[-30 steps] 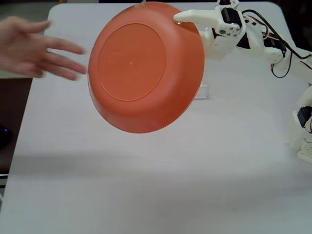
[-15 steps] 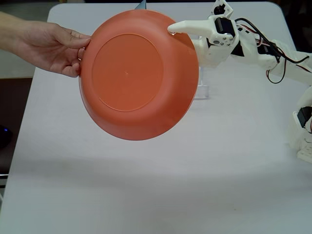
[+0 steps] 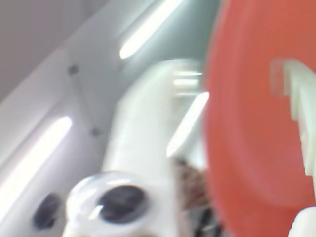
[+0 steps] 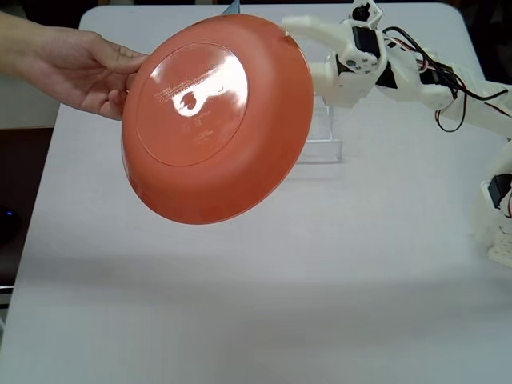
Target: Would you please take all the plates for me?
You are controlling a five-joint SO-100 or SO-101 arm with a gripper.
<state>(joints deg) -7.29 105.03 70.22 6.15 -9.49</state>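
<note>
A white two-finger gripper [image 4: 290, 26] on a white plastic robot arm [image 4: 416, 76] is seen in the fixed view, reaching in from the right edge and stretched out level, high above a pale grey table [image 4: 256, 304]. Black and red cables are looped along the arm's upper segment. One long white finger [image 4: 308, 28] is pointed to the left, and its tip is placed at the upper right rim of a round, shallow, orange-red plastic plate [image 4: 216, 116].

The plate is held up in the air to the left of the gripper, tilted with its underside turned towards the camera. Light is reflected off the flat base, where faint moulded writing can be made out but cannot be read.

On the side of the plate away from the gripper, the rim is grasped by a bare human hand [image 4: 76, 68] entering from the left edge, thumb on the near face.

Beyond the plate, below the gripper, part of a clear stand [image 4: 320, 148] is seen on the table.

In the blurred wrist view, the orange-red plate [image 3: 252, 128] fills the right side, with a white ridged finger [image 3: 298, 113] lying across its face; the jaws seem to be set on either side of the rim, but they are opening and not clamped on it.
</note>
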